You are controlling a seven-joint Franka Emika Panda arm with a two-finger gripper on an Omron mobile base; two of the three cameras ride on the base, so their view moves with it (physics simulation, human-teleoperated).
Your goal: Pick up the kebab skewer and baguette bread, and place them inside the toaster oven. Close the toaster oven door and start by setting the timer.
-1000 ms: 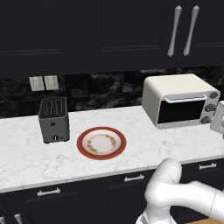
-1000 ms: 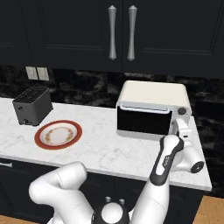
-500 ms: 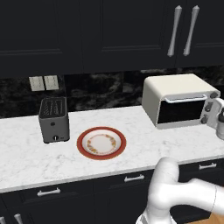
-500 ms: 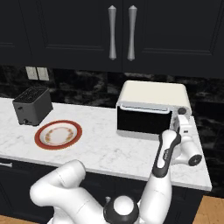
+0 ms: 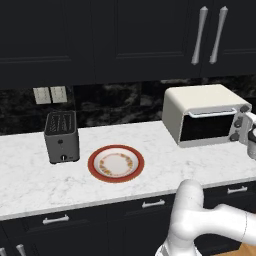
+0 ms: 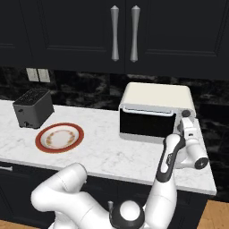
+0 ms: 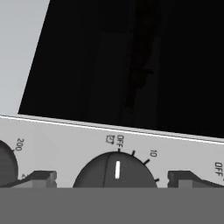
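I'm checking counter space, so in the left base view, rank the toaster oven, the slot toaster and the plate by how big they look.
1. toaster oven: clearly largest.
2 and 3. plate and slot toaster: unsure. The plate spreads wider, the toaster stands taller, and the plate sits nearer the camera, so I won't rank them.
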